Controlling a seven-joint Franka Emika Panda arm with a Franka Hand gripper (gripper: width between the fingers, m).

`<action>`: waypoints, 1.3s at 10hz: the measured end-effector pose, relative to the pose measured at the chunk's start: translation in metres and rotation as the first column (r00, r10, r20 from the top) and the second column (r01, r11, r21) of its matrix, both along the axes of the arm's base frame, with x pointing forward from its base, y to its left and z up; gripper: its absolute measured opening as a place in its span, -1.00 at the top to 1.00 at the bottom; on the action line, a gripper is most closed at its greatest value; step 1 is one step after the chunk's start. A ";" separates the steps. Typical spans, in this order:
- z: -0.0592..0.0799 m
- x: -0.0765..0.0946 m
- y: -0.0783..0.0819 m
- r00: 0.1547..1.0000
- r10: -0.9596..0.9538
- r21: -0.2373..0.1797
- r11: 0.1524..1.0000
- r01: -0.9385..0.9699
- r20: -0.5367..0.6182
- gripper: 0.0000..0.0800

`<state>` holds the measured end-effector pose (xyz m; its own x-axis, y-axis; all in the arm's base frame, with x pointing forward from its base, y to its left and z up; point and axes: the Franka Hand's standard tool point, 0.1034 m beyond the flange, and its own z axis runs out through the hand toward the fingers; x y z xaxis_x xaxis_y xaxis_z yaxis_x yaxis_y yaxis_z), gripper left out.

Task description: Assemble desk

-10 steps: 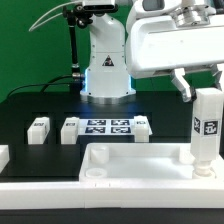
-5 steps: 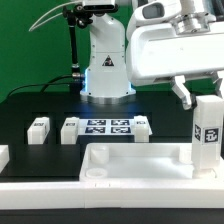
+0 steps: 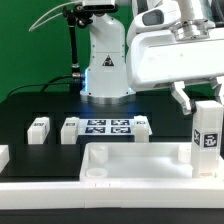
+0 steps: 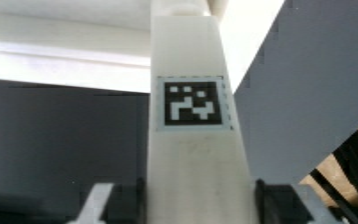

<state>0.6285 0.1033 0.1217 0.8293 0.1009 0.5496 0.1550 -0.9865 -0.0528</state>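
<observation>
The white desk top lies at the front, rim up. One square leg with a black-and-white tag stands upright in its corner socket at the exterior view's right. My gripper is at the leg's upper end. In the wrist view the leg runs straight between my fingers, and my gripper is shut on it, both jaws against its sides. The leg's foot is hidden behind the top's rim.
Three loose legs lie on the black table behind the top, around the marker board. Another white part shows at the left edge. The arm's base stands behind. An open socket sits at the top's left corner.
The leg has sunk a little lower into the right corner socket, and my gripper has gone down with it.
</observation>
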 end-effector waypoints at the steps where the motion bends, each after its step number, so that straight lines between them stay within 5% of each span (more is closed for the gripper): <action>1: 0.000 0.000 0.000 1.000 -0.001 0.000 1.000 0.001 0.004 0.28; 4: 0.000 0.000 0.000 1.000 -0.001 0.000 1.000 0.001 0.004 0.24; 5: 0.000 0.000 0.000 1.000 -0.001 0.000 1.000 0.001 0.004 -0.24; 6: 0.000 0.000 0.000 1.000 -0.001 0.000 1.000 0.001 0.004 -0.50; 13: 0.004 0.006 -0.003 1.000 -0.003 0.001 1.000 0.003 -0.029 -0.62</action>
<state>0.6348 0.0998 0.1260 0.8454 0.0979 0.5250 0.1506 -0.9869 -0.0585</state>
